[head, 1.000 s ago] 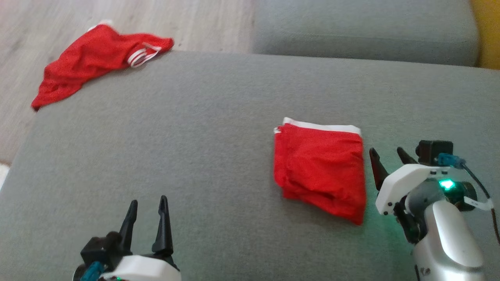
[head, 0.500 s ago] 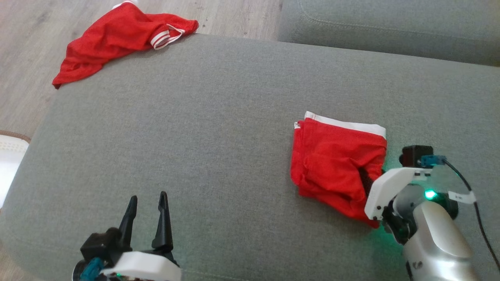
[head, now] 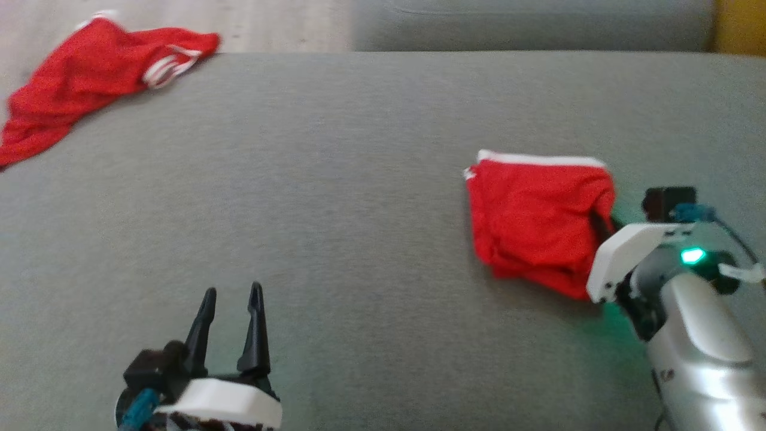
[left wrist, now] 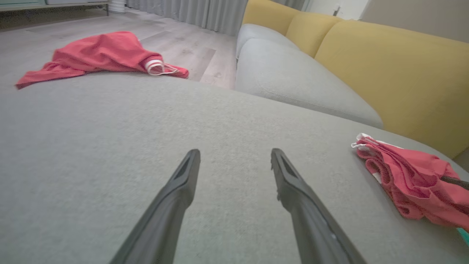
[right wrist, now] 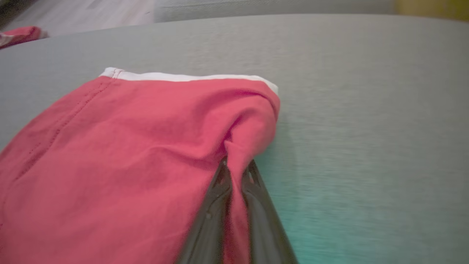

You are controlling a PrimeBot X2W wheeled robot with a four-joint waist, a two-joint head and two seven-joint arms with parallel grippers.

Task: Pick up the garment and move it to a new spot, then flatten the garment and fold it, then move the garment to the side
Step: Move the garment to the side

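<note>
Grey sofa seat [head: 335,179] spread wide across the scene, with a second grey cushion [left wrist: 293,73] beyond its far edge, a yellow backrest [left wrist: 384,66] at the far right, and pale wooden floor [left wrist: 110,22] at the far left. A crumpled red garment [head: 90,84] with white-striped trim lay at the far left corner of the seat, part of it hanging over the edge. The folded red garment [head: 538,215] lay well apart from it on the right half of the seat, its white band along the far edge. The right gripper [right wrist: 238,163] was at that garment's right edge, its two dark fingers pressed together on a bunched fold of the red cloth. The left gripper [head: 233,288] hung over bare cushion at the near left, its fingers spread apart and holding nothing.
</note>
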